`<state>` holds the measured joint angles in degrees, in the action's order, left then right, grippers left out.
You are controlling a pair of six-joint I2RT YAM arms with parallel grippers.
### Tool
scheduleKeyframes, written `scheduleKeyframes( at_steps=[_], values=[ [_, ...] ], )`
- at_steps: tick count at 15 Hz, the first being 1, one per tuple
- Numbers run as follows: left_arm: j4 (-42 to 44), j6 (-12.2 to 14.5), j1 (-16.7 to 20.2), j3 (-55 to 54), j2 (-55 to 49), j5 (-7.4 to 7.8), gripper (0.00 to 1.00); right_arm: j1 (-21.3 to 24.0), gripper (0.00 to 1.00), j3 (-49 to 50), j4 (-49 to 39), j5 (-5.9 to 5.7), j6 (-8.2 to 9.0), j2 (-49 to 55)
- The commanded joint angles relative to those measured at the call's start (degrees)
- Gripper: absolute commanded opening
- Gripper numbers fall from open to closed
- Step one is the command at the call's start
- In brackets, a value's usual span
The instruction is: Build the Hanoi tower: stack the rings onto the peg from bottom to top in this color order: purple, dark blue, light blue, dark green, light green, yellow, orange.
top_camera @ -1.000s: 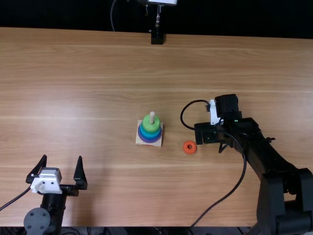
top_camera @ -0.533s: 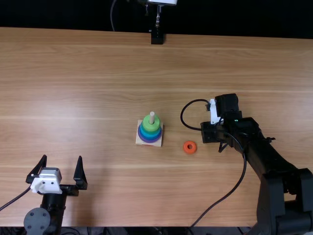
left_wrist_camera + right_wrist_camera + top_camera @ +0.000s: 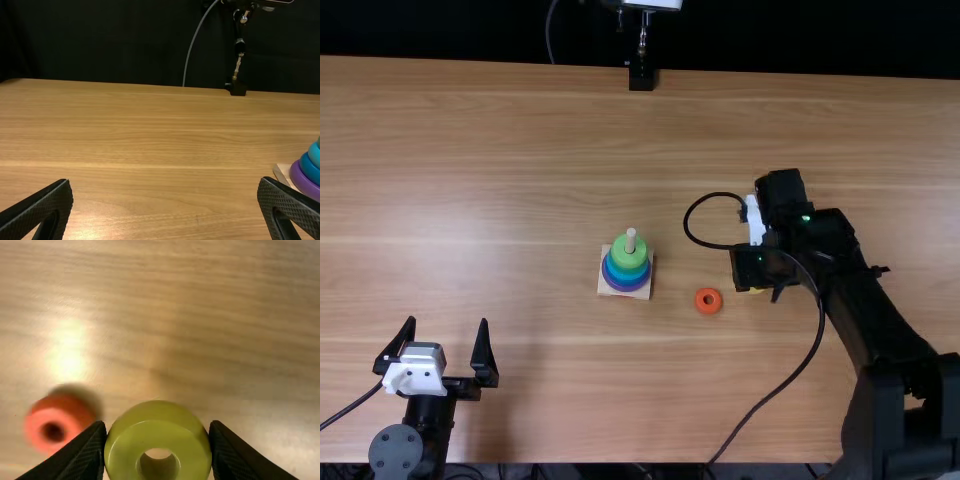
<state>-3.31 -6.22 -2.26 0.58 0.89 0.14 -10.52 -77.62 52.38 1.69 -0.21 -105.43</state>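
Nearest us, the left fingers (image 3: 484, 358) stand spread with nothing between them. Farther in, the orange ring (image 3: 699, 301) lies flat on the desk (image 3: 520, 150), just beside the base but apart from it. The right fingers (image 3: 87, 452) grasp the yellow ring (image 3: 159, 415) from both sides. Slightly farther and to the left, the base (image 3: 604, 290) bears the peg (image 3: 631, 236), our only holder here: around it sit the purple ring (image 3: 626, 288) at the bottom, then blue ones, then light green on top. We cannot clearly make out dark green beneath that, but the order looks right. So we judge the tower mostly done: yellow is left to seat, then orange to finish, and the peg's tip stands bare to take them.
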Motion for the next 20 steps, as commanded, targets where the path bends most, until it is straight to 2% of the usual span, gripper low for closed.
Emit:
scheduleKeyframes(
  at_steps=[1, 8, 10, 13, 20],
  values=[
    [-1.5, 0.3, -0.3, -0.6, -0.9, -0.77, 1.00, -2.0, 0.00, -5.3, 2.3, 0.10, 0.31, 0.2],
    [-1.5, 0.3, -0.3, -0.6, -0.9, -0.77, 1.00, -10.0, 0.00, -23.1, 9.5, 0.10, 0.84, 0.3],
    [-1.5, 0.3, -0.3, -0.6, -0.9, -0.77, 1.00, -11.9, 0.00, -28.9, 10.3, 0.20, 2.74, -0.1],
    [-1.5, 0.3, -0.3, -0.6, -0.9, -0.77, 1.00, -15.8, 0.00, -36.4, 14.8, 0.20, 3.06, -0.4],
    [-1.5, 0.3, -0.3, -0.6, -0.9, -0.77, 1.00, -21.3, 0.00, -37.1, 14.5, 0.94, 3.37, -0.6]
  ],
)
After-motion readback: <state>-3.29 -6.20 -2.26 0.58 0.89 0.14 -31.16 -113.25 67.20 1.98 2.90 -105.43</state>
